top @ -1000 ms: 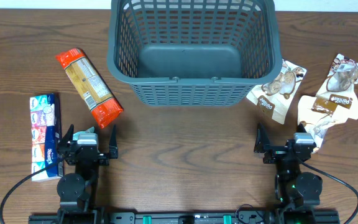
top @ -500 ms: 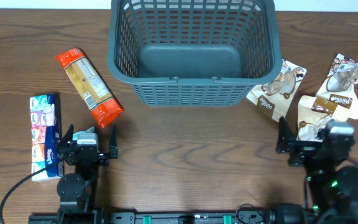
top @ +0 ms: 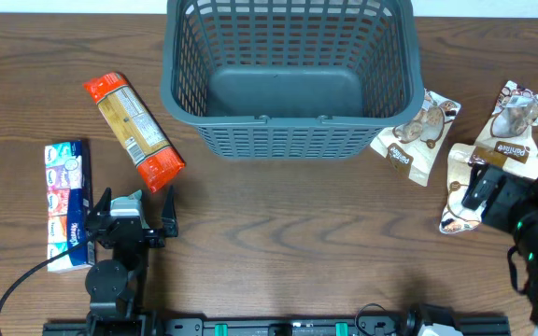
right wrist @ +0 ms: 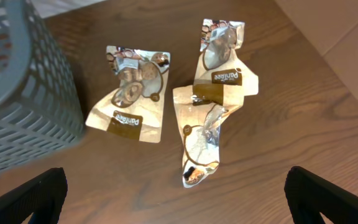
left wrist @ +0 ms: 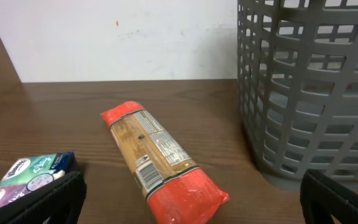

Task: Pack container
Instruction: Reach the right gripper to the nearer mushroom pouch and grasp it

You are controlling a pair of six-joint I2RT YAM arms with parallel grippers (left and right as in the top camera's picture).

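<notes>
While its jaws stand spread wide and hold nothing, the left gripper (top: 133,210) sits low over the brown wooden table (top: 278,243), with a long orange-ended plastic packet of pasta (left wrist: 160,162) just ahead of it, a multicoloured stack of tissue packs (left wrist: 30,180) at its left finger, and the large dark grey slotted plastic container (left wrist: 309,93) ahead to its right. Right gripper (right wrist: 178,199): jaws likewise wide and empty, raised above three white-and-brown foil snack pouches (right wrist: 131,93), touching none, with the container ahead to its left.
</notes>
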